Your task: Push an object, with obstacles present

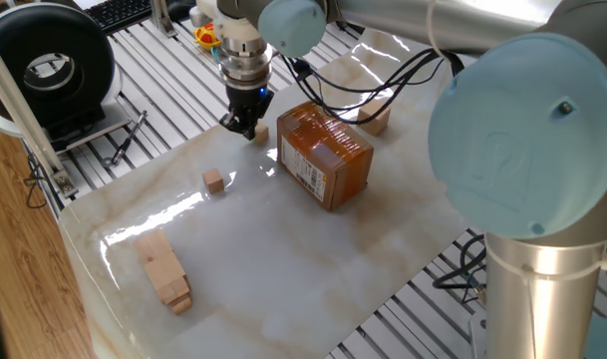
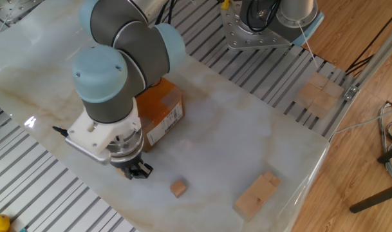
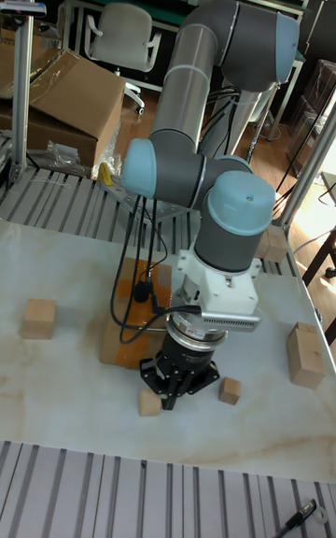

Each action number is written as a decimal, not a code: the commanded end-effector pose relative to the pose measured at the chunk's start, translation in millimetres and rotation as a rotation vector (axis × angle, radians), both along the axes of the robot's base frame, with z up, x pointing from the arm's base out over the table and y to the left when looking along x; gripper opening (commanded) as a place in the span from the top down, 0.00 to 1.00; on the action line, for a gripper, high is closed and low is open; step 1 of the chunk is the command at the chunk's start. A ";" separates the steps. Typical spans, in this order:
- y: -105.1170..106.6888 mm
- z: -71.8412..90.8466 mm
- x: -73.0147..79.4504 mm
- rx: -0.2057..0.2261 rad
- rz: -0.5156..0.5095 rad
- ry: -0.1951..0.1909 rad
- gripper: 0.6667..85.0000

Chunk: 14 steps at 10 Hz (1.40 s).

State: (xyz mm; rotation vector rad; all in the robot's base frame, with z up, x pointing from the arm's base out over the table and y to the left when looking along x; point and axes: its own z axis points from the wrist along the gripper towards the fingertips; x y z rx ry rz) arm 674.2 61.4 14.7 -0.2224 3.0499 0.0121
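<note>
The object, a small light-tan wooden cube point(image 1: 260, 132), rests on the marble table right against my gripper point(image 1: 245, 128), close to the near corner of the cardboard box point(image 1: 325, 155). From the tall fixed view the cube point(image 3: 149, 403) lies just left of the gripper point(image 3: 175, 395), in front of the box point(image 3: 129, 318). The fingers look shut, tips down at the table surface, with nothing held. In the other fixed view the gripper point(image 2: 138, 171) and wrist partly hide the cube; the box point(image 2: 158, 111) stands behind them.
A second small cube point(image 1: 214, 180) point(image 2: 177, 188) point(image 3: 230, 390) lies apart from the gripper. Long stacked blocks point(image 1: 163, 269) point(image 2: 257, 194) point(image 3: 305, 354) sit near a table edge. A bigger cube point(image 1: 379, 120) point(image 3: 39, 318) stands beyond the box.
</note>
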 end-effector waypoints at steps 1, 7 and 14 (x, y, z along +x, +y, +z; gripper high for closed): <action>11.9 1.4 3.0 0.046 -0.065 -0.011 0.98; -34.4 6.6 -4.0 0.002 -0.078 0.010 0.99; -85.0 0.2 -6.5 0.018 -0.085 -0.013 0.98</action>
